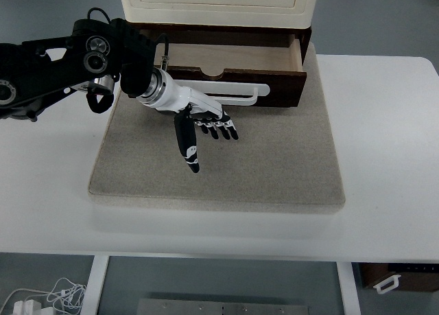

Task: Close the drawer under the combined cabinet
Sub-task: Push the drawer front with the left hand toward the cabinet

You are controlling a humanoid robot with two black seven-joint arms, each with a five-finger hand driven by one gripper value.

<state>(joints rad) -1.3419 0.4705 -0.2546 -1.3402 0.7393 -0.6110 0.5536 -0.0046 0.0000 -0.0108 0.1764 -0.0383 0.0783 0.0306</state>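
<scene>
Hovering my left robot hand [206, 126], fingers spread and empty, just before the drawer [233, 71], which stands open under the cabinet [219, 3]; pushing it shut remains undone.

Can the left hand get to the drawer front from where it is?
Probably yes. The left hand hangs open just in front of the drawer, which stands pulled out under the cabinet. Nothing lies between hand and the white handle; the mat there is bare.
</scene>
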